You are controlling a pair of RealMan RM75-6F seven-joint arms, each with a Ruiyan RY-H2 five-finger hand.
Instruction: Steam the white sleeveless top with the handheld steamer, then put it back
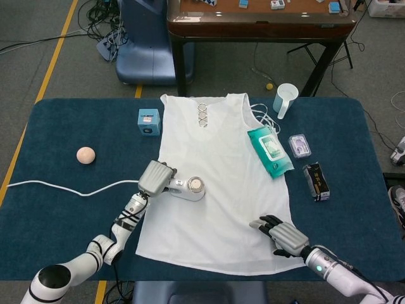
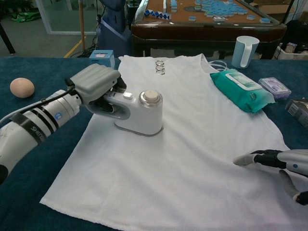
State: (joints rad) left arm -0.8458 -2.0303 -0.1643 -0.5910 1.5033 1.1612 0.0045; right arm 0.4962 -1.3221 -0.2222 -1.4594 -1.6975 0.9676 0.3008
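The white sleeveless top (image 1: 218,164) (image 2: 192,134) lies flat on the blue table, neck toward the far side. My left hand (image 1: 155,177) (image 2: 94,84) grips the handle of the white handheld steamer (image 1: 188,187) (image 2: 140,115), which stands on the top's left half. Its white cord (image 1: 63,187) trails left across the table. My right hand (image 1: 281,234) (image 2: 274,163) rests on the top's lower right corner, fingers spread flat on the cloth and holding nothing.
A teal wipes pack (image 1: 270,151) overlaps the top's right edge. Beside it lie a small clear box (image 1: 299,145), a dark box (image 1: 316,181) and a cup (image 1: 285,99). A blue cube (image 1: 149,121) and a tan ball (image 1: 85,154) sit left.
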